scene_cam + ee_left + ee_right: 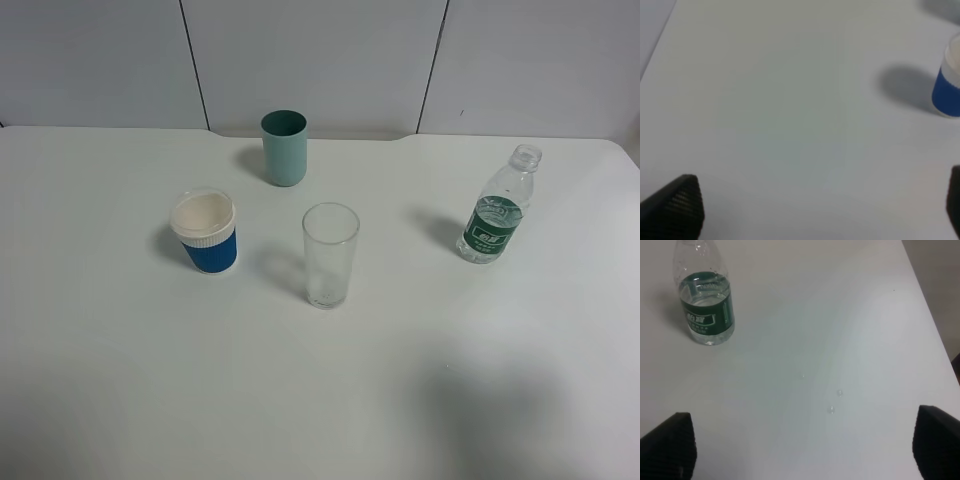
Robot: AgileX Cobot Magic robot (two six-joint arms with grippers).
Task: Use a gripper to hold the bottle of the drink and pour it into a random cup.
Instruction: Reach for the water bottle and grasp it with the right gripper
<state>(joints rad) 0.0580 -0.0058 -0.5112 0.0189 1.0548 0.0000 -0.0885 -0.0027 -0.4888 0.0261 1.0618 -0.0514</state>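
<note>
The bottle of the drink point(492, 225) stands upright and uncapped at the right of the white table, clear with a green label and some liquid inside. The right wrist view also shows the bottle point(705, 305), well ahead of my right gripper point(802, 445), whose black fingertips point(667, 445) stand wide apart with nothing between them. The cup point(329, 255), a tall clear glass, stands near the table's middle. My left gripper point(815, 207) is open over bare table. Neither gripper shows in the exterior high view.
A teal cup point(284, 147) stands at the back centre. A blue-sleeved white paper cup point(206, 233) sits left of the glass, and the left wrist view catches this paper cup point(947, 85) at its edge. Small droplets point(831, 410) lie near the table's right edge point(925, 315).
</note>
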